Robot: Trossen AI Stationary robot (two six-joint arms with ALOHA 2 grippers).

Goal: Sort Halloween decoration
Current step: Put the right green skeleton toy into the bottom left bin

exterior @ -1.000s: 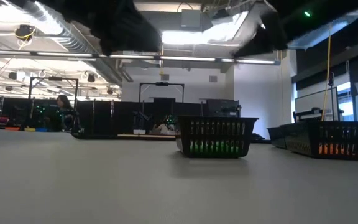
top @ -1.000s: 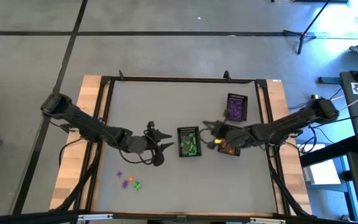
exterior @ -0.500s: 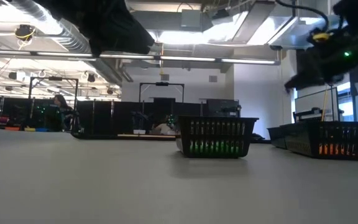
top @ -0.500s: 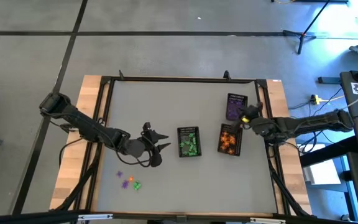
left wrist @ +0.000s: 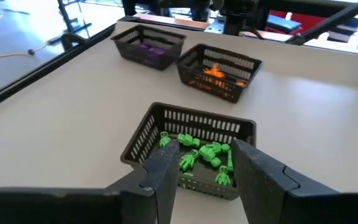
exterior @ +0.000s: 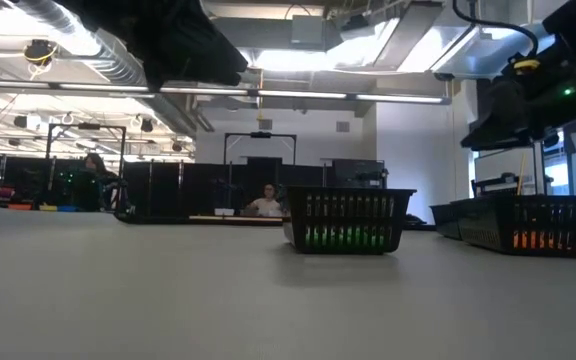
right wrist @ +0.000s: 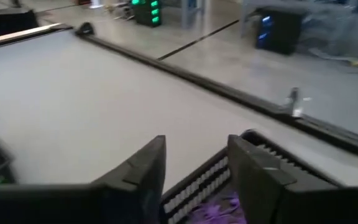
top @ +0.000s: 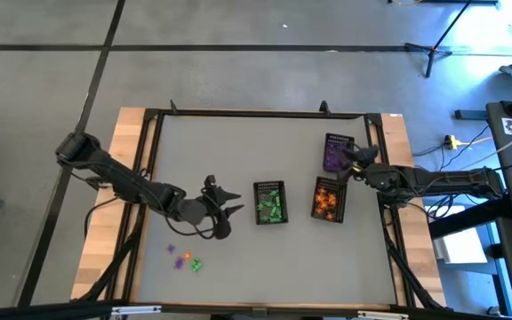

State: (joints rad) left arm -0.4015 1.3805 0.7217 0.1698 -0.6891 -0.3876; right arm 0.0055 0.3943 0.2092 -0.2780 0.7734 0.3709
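Four loose Halloween trinkets, two purple, one orange and one green, lie on the table near its front left. Green ones fill the middle black mesh basket, orange ones the basket to its right, purple ones the far-right basket. My left gripper hovers open just left of the green basket, pointing at it. My right gripper hangs open beside the purple basket's right edge, nothing between its fingers.
A dark metal frame and wooden strips border the grey table. Bare tabletop spreads across the far left and the near right. In the low view the green basket stands mid-table and the orange one at the right.
My right gripper has drawn back from between the green and orange baskets toward the table's right edge and a little toward the far edge, ending beside the purple basket. Most of that travel came early in the second.
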